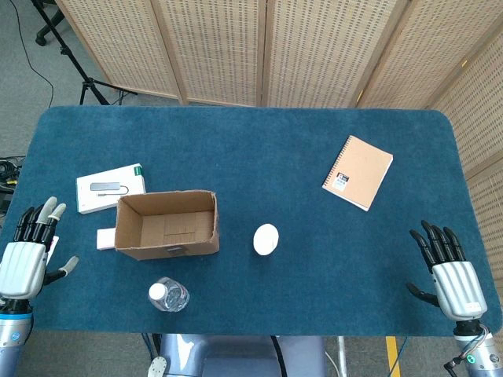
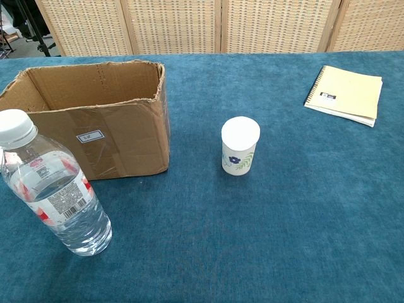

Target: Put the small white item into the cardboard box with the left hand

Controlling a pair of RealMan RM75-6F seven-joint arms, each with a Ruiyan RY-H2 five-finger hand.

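The small white item is a paper cup (image 1: pixel 266 239) with a blue flower print, standing upright with a white lid (image 2: pixel 240 146) on the blue cloth just right of the open cardboard box (image 1: pixel 166 225) (image 2: pixel 95 126). The box is empty inside as far as the head view shows. My left hand (image 1: pixel 27 251) hovers at the table's front left corner, fingers spread, holding nothing, well left of the box. My right hand (image 1: pixel 446 267) is at the front right, fingers spread and empty. Neither hand shows in the chest view.
A clear water bottle (image 1: pixel 168 296) (image 2: pixel 53 189) stands in front of the box. A white packaged box (image 1: pixel 110 188) lies behind the cardboard box on the left, a small white card (image 1: pixel 105 238) beside it. A tan spiral notebook (image 1: pixel 357 172) (image 2: pixel 346 95) lies far right.
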